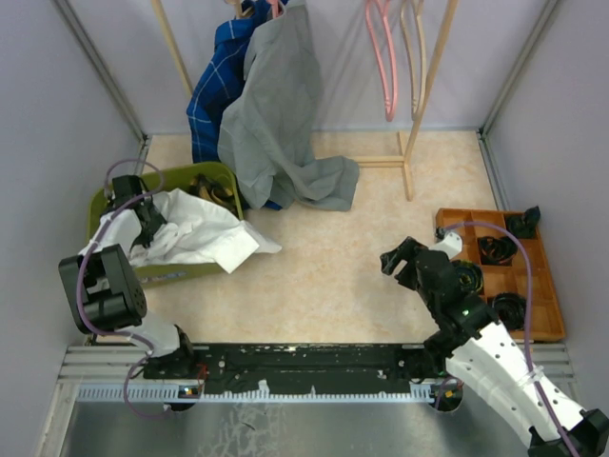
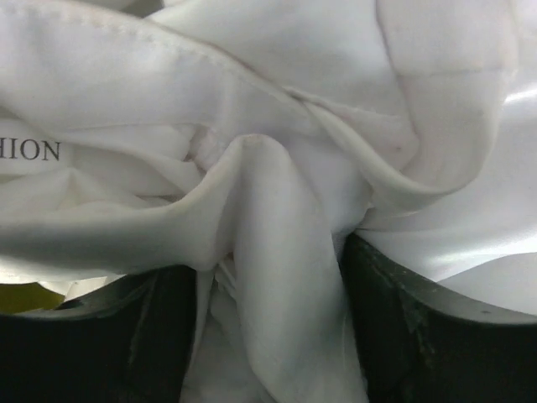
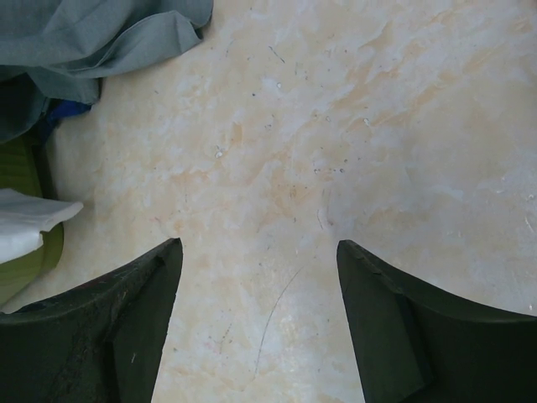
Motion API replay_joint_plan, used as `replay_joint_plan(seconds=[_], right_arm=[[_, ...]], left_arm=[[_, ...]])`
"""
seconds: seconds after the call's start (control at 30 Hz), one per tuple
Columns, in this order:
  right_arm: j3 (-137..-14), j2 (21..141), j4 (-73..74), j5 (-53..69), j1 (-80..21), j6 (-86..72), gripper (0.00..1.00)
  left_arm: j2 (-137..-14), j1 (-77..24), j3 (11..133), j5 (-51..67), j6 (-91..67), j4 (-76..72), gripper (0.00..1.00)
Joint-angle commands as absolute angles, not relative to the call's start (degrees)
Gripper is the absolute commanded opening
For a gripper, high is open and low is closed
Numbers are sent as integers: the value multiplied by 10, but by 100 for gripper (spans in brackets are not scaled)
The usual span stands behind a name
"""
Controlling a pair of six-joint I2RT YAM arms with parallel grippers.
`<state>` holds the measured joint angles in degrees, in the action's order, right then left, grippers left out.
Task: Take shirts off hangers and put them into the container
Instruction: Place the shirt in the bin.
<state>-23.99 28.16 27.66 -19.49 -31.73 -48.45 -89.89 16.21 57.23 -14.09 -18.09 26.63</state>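
While the white shirt (image 1: pixel 205 238) lies crumpled across the olive-green container (image 1: pixel 217 173), one corner spilling over the rim onto the table (image 1: pixel 333 276), the left end effector (image 1: pixel 150 221) sits in the cloth, released, with a fold lying between its parted fingers (image 2: pixel 403 336). The right end effector (image 1: pixel 404 259) hovers above the table, released, grasping nothing. The grey shirt (image 1: pixel 276 124) and blue shirt (image 1: pixel 214 90) hang at the back.
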Motion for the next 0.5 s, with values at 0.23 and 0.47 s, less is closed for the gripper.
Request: replay_joint_plan(seconds=[0.23,0.47], right_arm=[[-248,269,264,-217,-316,-481,76],[-249,291,246,-207,-316,-484,77]], left_arm=[[-750,156,652,-79,-171,351,100],[-652,156,662,10,-162,335,100]])
